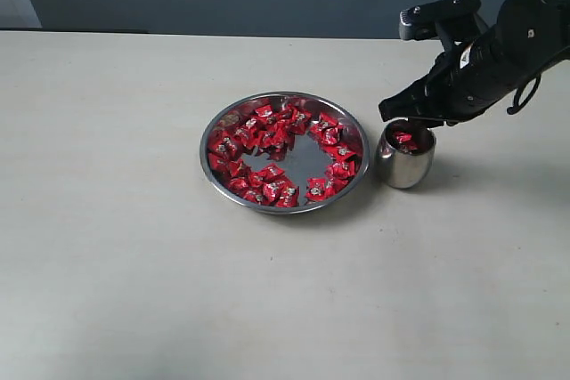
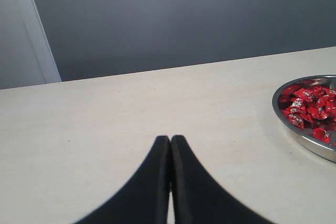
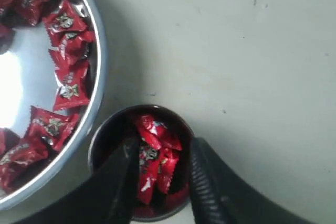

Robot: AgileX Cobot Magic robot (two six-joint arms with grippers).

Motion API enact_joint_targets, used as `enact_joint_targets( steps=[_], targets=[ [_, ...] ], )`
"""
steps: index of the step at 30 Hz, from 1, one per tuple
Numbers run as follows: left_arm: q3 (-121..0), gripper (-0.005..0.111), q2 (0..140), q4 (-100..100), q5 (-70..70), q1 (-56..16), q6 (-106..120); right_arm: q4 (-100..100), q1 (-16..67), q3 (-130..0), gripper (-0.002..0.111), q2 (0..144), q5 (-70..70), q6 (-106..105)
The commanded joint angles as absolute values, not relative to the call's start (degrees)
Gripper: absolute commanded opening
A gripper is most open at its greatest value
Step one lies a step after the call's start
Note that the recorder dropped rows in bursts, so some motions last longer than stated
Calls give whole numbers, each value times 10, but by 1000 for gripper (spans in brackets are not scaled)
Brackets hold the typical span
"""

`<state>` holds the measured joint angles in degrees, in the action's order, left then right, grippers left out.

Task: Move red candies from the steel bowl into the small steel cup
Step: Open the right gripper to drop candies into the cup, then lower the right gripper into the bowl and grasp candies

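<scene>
Right gripper (image 3: 164,153) is seen directly over the small steel cup (image 1: 405,166), fingers parted. Several red candies (image 3: 152,156) are seen lying inside the cup, between and below the fingertips. More are spread in the steel bowl (image 1: 267,208), just beside the cup. Left gripper (image 2: 170,148) is pressed closed, empty, above the table (image 2: 79,124).

Bowl (image 1: 303,163) and cup (image 1: 405,170) nearly touch (narrow gap); table (image 1: 134,264) elsewhere open.
</scene>
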<state>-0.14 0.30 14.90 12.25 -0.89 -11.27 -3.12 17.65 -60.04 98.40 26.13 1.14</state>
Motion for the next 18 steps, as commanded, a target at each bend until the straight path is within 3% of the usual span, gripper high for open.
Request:
enact_joint_targets(
  steps=[1, 11, 18],
  targets=[
    [0, 0, 0, 147, 119, -13, -115, 43, 215, -599, 33, 980, 235, -53],
    [0, 0, 0, 147, 119, -13, -115, 109, 326, -599, 33, 1017, 114, -150],
    [0, 0, 0, 147, 119, -13, -115, 121, 338, -651, 33, 1090, 176, -150]
  ],
)
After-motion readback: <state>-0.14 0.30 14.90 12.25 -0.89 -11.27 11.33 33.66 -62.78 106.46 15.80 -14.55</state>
